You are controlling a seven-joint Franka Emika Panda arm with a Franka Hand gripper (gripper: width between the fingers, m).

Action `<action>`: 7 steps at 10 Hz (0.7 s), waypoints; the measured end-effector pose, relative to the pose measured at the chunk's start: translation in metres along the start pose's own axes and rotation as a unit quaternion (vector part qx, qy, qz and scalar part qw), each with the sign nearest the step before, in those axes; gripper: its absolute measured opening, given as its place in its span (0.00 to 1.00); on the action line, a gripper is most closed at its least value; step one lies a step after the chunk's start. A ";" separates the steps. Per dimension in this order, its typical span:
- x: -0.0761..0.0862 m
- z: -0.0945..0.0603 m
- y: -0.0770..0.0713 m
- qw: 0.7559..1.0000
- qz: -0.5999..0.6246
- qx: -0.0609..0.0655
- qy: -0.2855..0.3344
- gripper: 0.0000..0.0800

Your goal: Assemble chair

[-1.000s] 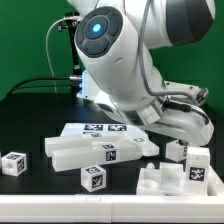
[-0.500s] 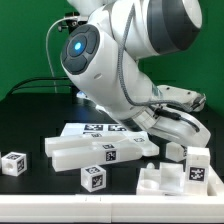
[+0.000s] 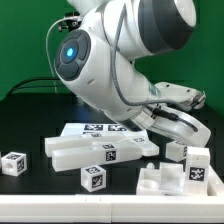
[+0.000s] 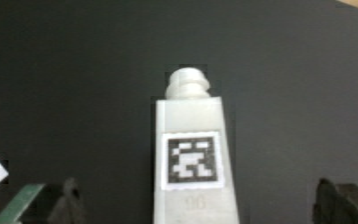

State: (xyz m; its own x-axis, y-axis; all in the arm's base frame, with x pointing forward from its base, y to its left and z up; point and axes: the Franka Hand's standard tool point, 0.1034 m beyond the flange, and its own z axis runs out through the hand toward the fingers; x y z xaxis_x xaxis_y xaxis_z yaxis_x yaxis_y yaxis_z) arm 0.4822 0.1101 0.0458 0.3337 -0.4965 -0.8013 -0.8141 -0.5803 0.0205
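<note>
The chair lies as loose white tagged parts on the black table. In the wrist view a white bar (image 4: 194, 150) with a rounded peg (image 4: 192, 80) at its far end and a square tag on top lies between my fingers (image 4: 51, 200). My gripper (image 4: 197, 205) is open, both jaws standing well clear of the bar's sides. In the exterior view the hand (image 3: 183, 125) hangs low at the right, above a tagged block (image 3: 197, 167); its fingertips do not show there.
Two long bars (image 3: 100, 150) lie side by side mid-table, in front of the marker board (image 3: 97, 128). A cube (image 3: 13, 163) sits at the exterior view's left, another (image 3: 93, 178) near the front. A notched panel (image 3: 163, 181) lies front right.
The arm's upper links have swung toward the exterior view's left and its blue-lit joint sits lower left. The hand has barely shifted. No part has moved.
</note>
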 end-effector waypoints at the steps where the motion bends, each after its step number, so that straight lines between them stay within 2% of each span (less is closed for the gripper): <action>1: 0.002 0.001 0.001 1.000 0.001 -0.001 0.000 0.81; 4: 0.004 0.002 0.002 1.000 0.005 0.003 -0.002 0.81; 6: 0.018 0.007 0.006 0.999 0.029 0.024 -0.020 0.81; 7: 0.022 0.009 0.009 0.999 0.037 0.024 -0.022 0.81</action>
State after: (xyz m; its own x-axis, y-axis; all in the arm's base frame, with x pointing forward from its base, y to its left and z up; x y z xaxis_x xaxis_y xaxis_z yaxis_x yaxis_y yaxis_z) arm 0.4781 0.0998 0.0230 0.2521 -0.5076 -0.8239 -0.8579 -0.5111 0.0523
